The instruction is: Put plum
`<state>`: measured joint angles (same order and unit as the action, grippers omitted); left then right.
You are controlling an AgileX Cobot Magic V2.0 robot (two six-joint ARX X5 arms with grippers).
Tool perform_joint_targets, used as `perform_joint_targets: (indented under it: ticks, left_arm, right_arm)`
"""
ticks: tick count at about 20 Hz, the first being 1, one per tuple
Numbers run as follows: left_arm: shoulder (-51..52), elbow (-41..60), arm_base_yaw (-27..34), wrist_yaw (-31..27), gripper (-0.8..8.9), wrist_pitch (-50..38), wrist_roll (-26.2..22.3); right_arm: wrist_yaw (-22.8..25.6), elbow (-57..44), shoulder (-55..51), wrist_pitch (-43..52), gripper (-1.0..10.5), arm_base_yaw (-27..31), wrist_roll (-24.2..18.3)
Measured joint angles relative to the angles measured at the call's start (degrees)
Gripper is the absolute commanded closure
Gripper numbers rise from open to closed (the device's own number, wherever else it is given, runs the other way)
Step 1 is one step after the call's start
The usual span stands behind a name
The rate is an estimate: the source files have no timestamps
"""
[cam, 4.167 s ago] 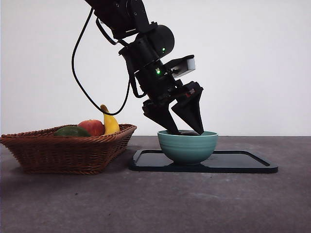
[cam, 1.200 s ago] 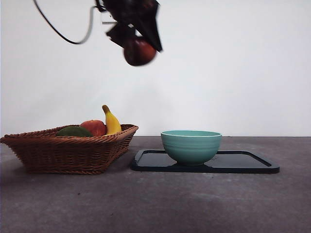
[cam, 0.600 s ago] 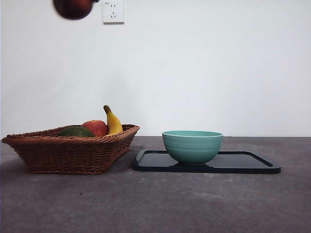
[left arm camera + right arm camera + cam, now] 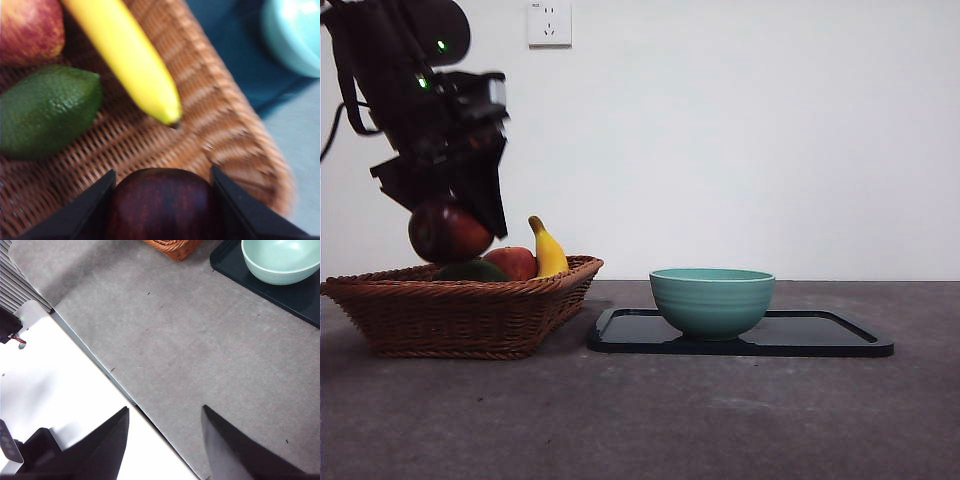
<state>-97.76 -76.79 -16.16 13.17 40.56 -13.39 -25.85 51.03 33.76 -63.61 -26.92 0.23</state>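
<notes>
Moved: left tool (image 4: 448, 232) has swung from the picture's upper-left corner down over the basket (image 4: 470, 318), pinching the plum (image 4: 447, 232).
Plum: just above the basket.
Handling: probably firm, glossy, slippery; grip its widest sides.
Obstacles: green fruit (image 4: 46, 111), apple (image 4: 31, 29), banana (image 4: 125, 59) beneath.
Right tool (image 4: 162, 440): spread, waiting.

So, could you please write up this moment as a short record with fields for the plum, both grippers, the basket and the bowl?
plum: dark maroon plum, held just above the basket
left gripper: left gripper, jaws shut on the plum, over the basket
right gripper: right gripper, jaws open, holding nothing, over bare table
basket: wicker basket holding red apple, banana, green fruit
bowl: teal bowl on black tray, beside the basket
</notes>
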Motion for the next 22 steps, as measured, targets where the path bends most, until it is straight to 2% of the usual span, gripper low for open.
perform_joint_targets:
  ticks: [3, 7, 15, 16, 17, 18, 19, 22]
  left_arm:
    - [0.0, 4.5, -1.5, -5.4, 7.99, -10.1, 1.3]
    - [0.0, 9.6, -2.7, -7.5, 7.99, -18.3, 2.2]
    - [-4.3, 10.8, -2.6, -9.8, 7.75, -22.1, 4.3]
    - [-4.2, 10.8, -2.6, -9.9, 7.09, -22.1, 5.1]
    - [-4.2, 10.8, -2.7, -9.9, 5.55, -22.3, 5.7]
    - [-4.2, 10.8, -2.7, -9.9, 4.43, -22.3, 6.5]
    - [-4.2, 10.8, -2.7, -9.8, 3.98, -22.0, 7.2]
    - [-3.1, 10.8, -2.7, -9.8, 3.98, -20.7, 7.9]
  right_arm:
    - [0.0, 0.0, 0.0, 0.0, 7.2, 0.0, 0.0]
    - [0.0, 0.0, 0.0, 0.0, 7.2, 0.0, 0.0]
    - [-0.1, 0.0, 0.0, -0.1, 7.2, 0.0, 0.0]
    - [-0.1, 0.0, 0.0, -0.4, 7.2, 0.0, 0.0]
    - [-0.1, 0.0, 0.0, -0.5, 7.2, 0.0, 0.0]
    - [-0.1, 0.0, 0.0, -0.5, 7.2, 0.0, 0.0]
    - [-0.1, 0.0, 0.0, -0.5, 7.2, 0.0, 0.0]
    - [-0.1, 0.0, 0.0, -0.4, 7.2, 0.0, 0.0]
